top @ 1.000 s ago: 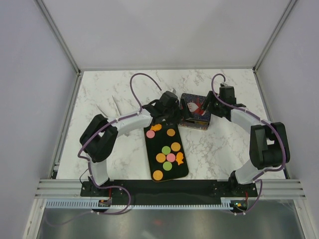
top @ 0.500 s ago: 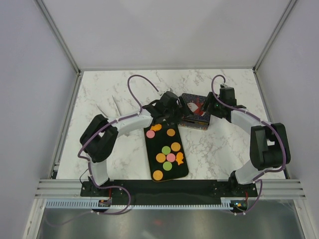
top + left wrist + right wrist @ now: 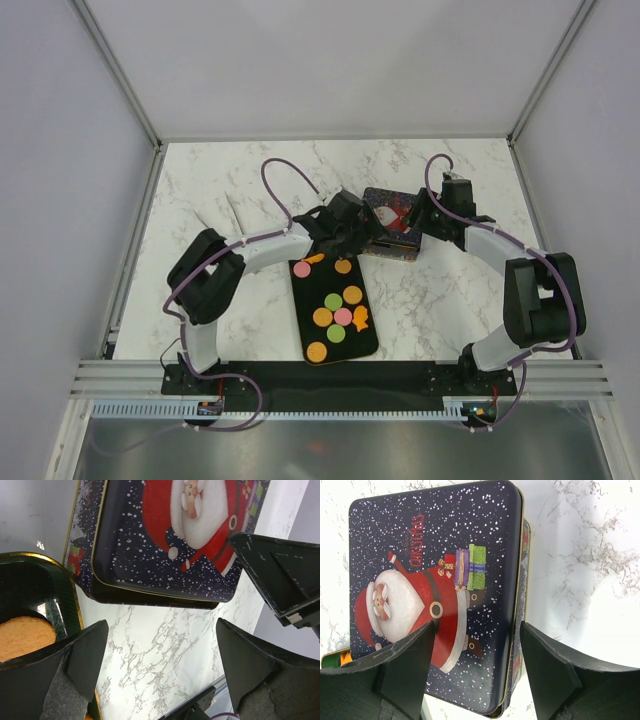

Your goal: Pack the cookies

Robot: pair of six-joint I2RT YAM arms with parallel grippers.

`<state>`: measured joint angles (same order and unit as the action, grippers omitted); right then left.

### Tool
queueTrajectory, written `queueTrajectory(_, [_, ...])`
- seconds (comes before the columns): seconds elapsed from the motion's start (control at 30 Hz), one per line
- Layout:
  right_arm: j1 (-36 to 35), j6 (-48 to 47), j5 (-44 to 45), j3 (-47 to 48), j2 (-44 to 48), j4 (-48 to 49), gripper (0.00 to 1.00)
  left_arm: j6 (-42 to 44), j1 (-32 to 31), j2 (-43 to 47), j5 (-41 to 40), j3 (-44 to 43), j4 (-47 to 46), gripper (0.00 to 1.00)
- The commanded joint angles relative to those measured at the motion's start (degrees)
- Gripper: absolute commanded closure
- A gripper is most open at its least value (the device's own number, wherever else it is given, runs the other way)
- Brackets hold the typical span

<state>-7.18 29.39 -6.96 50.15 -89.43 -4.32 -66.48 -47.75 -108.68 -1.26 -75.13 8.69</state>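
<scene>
Top external view shows the cookies (image 3: 342,316) lying flat in a black tray (image 3: 360,345) at the middle of the marble table (image 3: 240,180). They are orange, pink and green rounds, with one orange star-like piece at the tray's right side. A cluster fills the lower half of the tray, and a few more lie at its upper end, partly hidden by the left arm. Just beyond the tray's upper right corner sits the square Santa tin (image 3: 393,213) with its lid on. The left claw (image 3: 353,238) hangs over the tray's upper end, beside the tin's left edge, and the right claw (image 3: 424,224) is at the tin's right edge. Left wrist view shows the left claw spread wide with nothing between its fingers (image 3: 82,655), only bare marble under the gap. One orange cookie (image 3: 25,637) lies in the gold-rimmed tray corner at the left of the frame, and the tin fills the top. Right wrist view shows the right claw also parted wide and gripping nothing. Its fingers (image 3: 402,665) hover on either side of the right edge of the tin, which fills most of the frame with Santa lying sideways.
</scene>
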Motion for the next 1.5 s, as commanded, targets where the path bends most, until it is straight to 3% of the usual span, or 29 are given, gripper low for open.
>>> queueTrajectory(0.0, [0.1,-1.5,-0.2,-0.8,1.6,0.4,0.23,-4.0,-0.6,-1.0,-2.0,-1.0,0.3,0.04])
queueTrajectory(0.43, [0.1,-1.6,-0.2,-1.6,1.6,0.6,0.24,-6.0,0.0,-6.2,-3.0,-6.2,0.0,0.03])
queueTrajectory(1.1, [-0.1,-0.2,-4.1,-5.6,3.2,3.2,0.26,-0.7,6.9,-13.2,1.0,-13.8,0.9,0.18])
queueTrajectory(1.47, [-4.0,1.0,-4.4,-6.0,5.5,3.3,0.26,2.8,10.3,-17.3,3.4,-18.5,3.6,0.28])
